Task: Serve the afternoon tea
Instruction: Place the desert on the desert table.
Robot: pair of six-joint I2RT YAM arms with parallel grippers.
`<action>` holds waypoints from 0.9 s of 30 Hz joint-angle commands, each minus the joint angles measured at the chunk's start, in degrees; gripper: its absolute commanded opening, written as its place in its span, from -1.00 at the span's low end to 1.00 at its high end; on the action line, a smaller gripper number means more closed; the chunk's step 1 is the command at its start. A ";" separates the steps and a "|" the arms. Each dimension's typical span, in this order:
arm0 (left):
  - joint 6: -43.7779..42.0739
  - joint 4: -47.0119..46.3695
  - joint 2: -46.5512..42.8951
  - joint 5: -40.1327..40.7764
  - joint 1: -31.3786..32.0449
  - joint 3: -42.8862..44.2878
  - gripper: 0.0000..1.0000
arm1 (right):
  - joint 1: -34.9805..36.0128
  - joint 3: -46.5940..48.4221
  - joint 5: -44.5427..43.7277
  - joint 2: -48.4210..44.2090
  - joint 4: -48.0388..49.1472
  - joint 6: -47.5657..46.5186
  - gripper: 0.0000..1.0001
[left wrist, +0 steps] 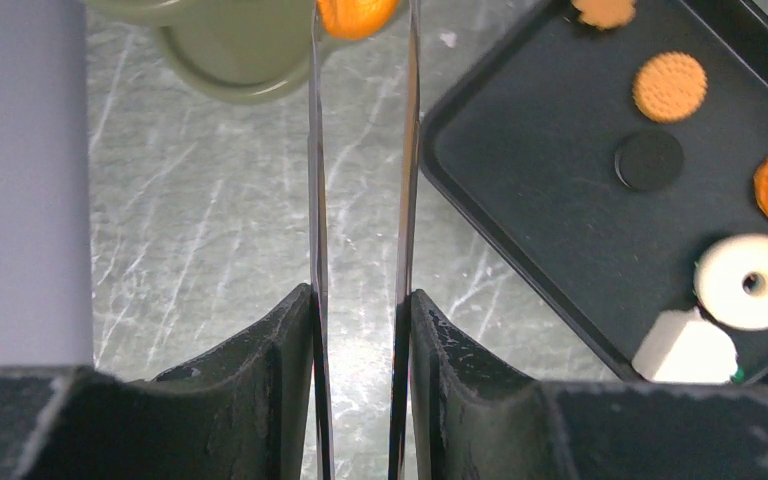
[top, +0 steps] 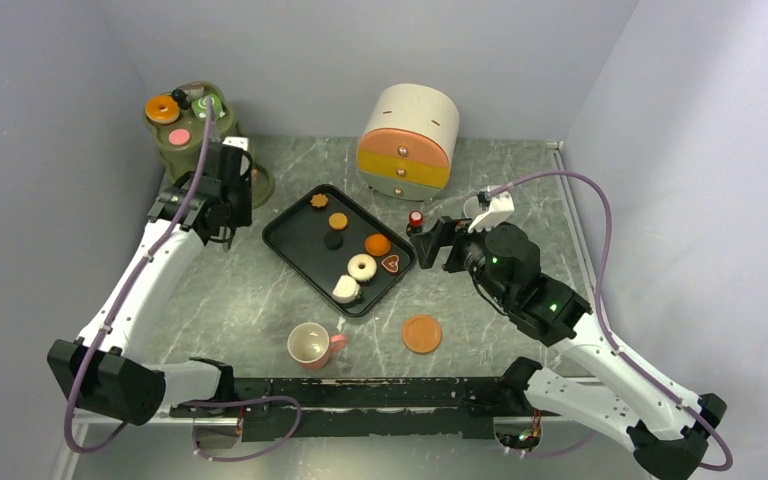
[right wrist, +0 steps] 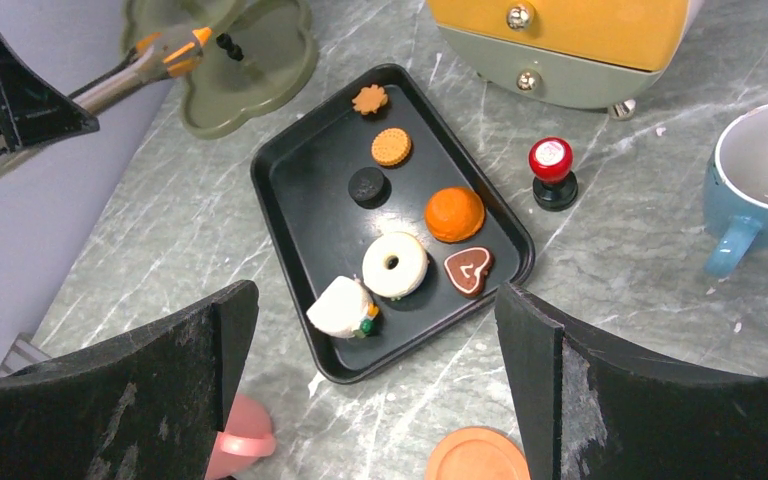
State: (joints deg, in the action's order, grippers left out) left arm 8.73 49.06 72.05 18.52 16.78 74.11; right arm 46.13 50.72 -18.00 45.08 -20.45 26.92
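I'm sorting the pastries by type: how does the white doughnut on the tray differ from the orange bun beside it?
The white doughnut has a hole through its middle; the orange bun is a solid dome. The doughnut is white and looks wider, the bun orange and smaller. Both are round and lie on the black tray.

Pink cup (top: pixel 312 345) upright near flat orange round saucer (top: pixel 421 333). White ring doughnut (top: pixel 362 267), round tan cookie (top: pixel 338 221) on black tray (top: pixel 295 238). Orange ring doughnut (top: pixel 163 108) atop green stand (top: pixel 178 150).
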 commanded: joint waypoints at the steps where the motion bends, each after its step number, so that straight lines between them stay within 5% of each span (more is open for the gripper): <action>1: -0.97 -3.46 -1.01 0.51 -4.69 1.99 -0.23 | -0.27 0.26 -0.44 -0.46 0.77 -0.49 0.85; 27: 2.05 -14.13 5.36 7.66 -14.10 1.18 -0.22 | -0.26 1.75 -0.22 -3.45 0.06 -1.76 0.85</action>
State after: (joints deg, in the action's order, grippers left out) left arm 10.52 40.42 77.36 23.44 3.73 74.30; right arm 46.13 50.81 -17.41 42.87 -20.49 26.26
